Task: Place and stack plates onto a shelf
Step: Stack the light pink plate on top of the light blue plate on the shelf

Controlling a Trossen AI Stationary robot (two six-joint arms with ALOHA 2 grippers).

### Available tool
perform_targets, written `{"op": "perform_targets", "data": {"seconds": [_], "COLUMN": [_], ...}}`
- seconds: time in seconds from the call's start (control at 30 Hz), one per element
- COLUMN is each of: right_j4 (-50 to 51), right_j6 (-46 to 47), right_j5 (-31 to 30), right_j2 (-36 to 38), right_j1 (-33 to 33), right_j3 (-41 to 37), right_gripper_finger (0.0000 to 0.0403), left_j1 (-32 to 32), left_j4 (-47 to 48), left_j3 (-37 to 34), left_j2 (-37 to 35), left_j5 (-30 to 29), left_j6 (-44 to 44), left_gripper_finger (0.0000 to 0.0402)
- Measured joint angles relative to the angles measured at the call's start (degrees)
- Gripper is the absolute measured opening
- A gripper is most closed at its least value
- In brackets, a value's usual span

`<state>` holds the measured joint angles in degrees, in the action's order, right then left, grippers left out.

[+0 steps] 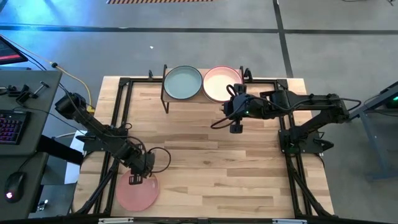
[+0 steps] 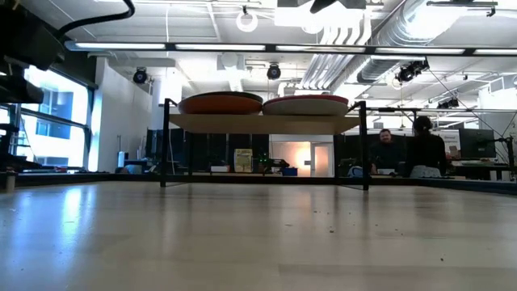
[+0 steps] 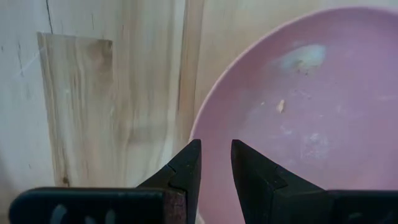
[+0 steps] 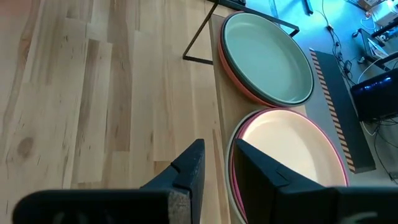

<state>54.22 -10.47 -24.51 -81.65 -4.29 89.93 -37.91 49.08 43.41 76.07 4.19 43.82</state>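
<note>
A pink plate (image 1: 137,193) lies flat on the wooden table near its front left corner. My left gripper (image 1: 135,180) points down over the plate's far rim (image 3: 198,127), fingers a narrow gap apart and nothing between them (image 3: 216,158). The shelf (image 1: 166,93) stands at the table's far edge. On it sit a pale teal plate (image 4: 267,56) atop a terracotta one, and a pink-rimmed cream plate (image 4: 289,155) atop a pale grey one. My right gripper (image 1: 236,127) hangs in the air in front of the cream stack, slightly open and empty (image 4: 217,165).
Black frame rails (image 1: 119,106) run along the table's left and right sides. A desk with keyboard (image 1: 9,127) and mouse stands left of the table. Bare wood (image 1: 211,162) lies between the two arms. In the low view people (image 2: 404,149) sit behind the shelf.
</note>
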Motion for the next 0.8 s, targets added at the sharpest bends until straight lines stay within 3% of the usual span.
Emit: {"op": "perform_targets", "data": {"seconds": [0.37, 0.8], "right_j4": [0.0, 0.0], "right_j6": [0.0, 0.0], "right_j5": [0.0, 0.0], "right_j2": [0.0, 0.0], "right_j1": [0.0, 0.0], "right_j3": [0.0, 0.0], "right_gripper_finger": [0.0078, 0.0078], "left_j1": [0.0, 0.0], "left_j4": [-4.3, -4.7], "left_j3": [-4.4, -3.8], "left_j2": [0.0, -0.2], "left_j5": [0.9, 3.1], "left_j6": [1.1, 3.0], "left_gripper_finger": [0.0076, 0.0076]}}
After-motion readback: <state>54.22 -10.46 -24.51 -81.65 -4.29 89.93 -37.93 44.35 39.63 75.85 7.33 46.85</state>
